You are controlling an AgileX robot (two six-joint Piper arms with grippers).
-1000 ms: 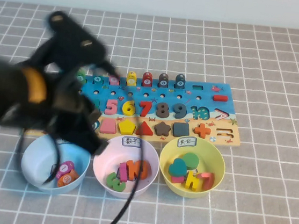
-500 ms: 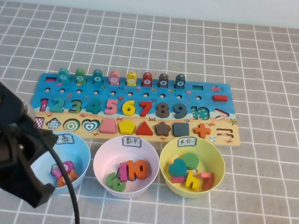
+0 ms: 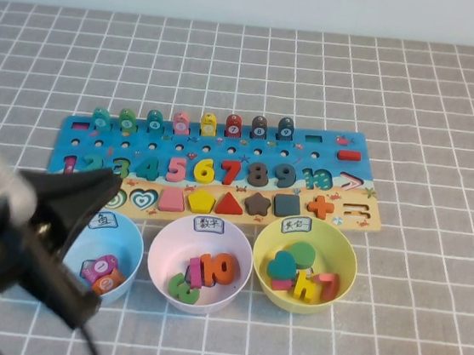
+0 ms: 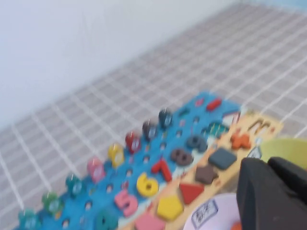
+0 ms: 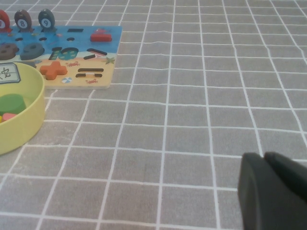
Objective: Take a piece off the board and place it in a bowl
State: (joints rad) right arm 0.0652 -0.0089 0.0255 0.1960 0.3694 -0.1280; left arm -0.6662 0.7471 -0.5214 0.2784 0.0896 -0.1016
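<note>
One teal heart piece (image 3: 280, 265) already lies in the yellow bowl (image 3: 347, 246), touching the green disc (image 3: 302, 253) and resting among a few other coloured shapes. On the board (image 3: 224, 142) its heart-shaped recess (image 3: 143, 198) stands empty, so the task looks done or all but done.

As a thing to handle, the heart is probably light and rigid – painted wood with a smooth face, not fragile, though a bit slick. It is flat, so should it need lifting again (say, to move it), the sensible hold is across its two curved flanks at the widest part, edge to edge, not on the flat face. In the bowl it lies crowded by its neighbours, which would make a clean pinch awkward.

The left tool (image 4: 268, 165) is clenched on nothing and hangs near the front of the desk (image 3: 448, 124), by the blue bowl (image 3: 130, 247) and just short of the pink bowl (image 3: 160, 254). The right tool (image 5: 266, 160) also looks clenched and empty, low over bare desk beyond the yellow bowl's far side.

Against a second ago, the left arm (image 3: 6, 245) has pulled off the board's left half and down toward the near left corner, uncovering the low numbers – the heart, all three bowls and the board have not shifted.
</note>
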